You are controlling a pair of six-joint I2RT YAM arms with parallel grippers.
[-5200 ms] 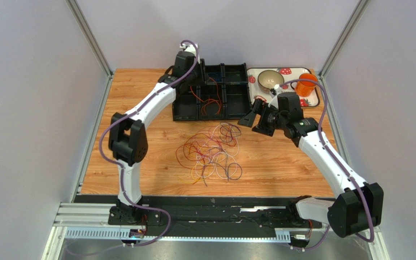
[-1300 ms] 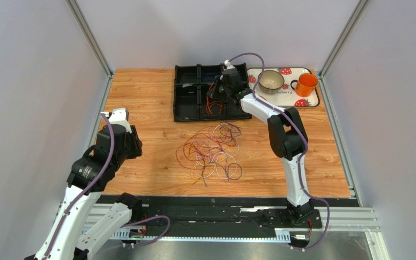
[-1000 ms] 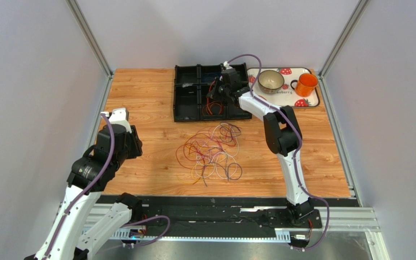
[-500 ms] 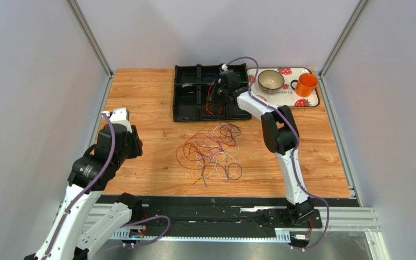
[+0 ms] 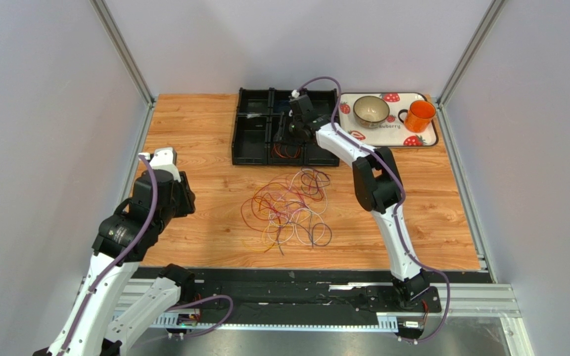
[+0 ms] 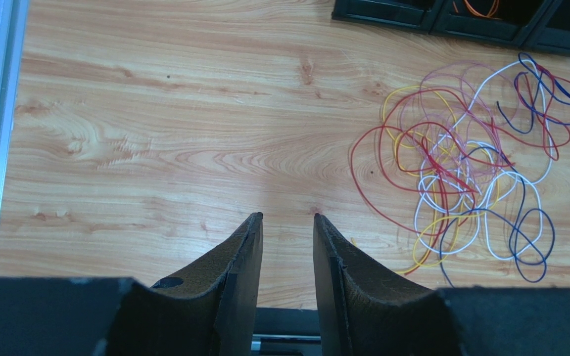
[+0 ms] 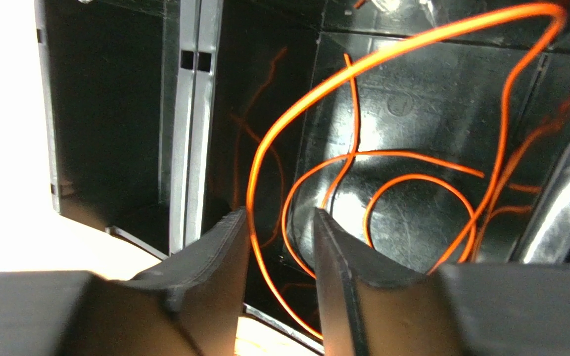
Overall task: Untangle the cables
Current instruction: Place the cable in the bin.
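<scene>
The cables (image 5: 288, 208) lie in a loose tangle of red, yellow, white, blue and purple loops at the table's middle. They also show in the left wrist view (image 6: 466, 170). Orange cables (image 7: 355, 159) lie in a compartment of the black tray (image 5: 254, 141). My right gripper (image 5: 286, 133) reaches into that compartment. Its jaws (image 7: 280, 213) are open, and one orange loop runs between them without being pinched. My left gripper (image 6: 288, 216) is open and empty. It is held high over the table's left side (image 5: 176, 194), well apart from the tangle.
A white strawberry-print tray (image 5: 423, 137) at the back right holds a bowl (image 5: 370, 110) and an orange mug (image 5: 419, 115). The black tray's front edge shows in the left wrist view (image 6: 414, 9). Grey walls stand close on both sides.
My left arm has pulled back from the tray to the left side. My right gripper has reached the tray and slid left and down into the orange compartment. The tray has shifted slightly left.
</scene>
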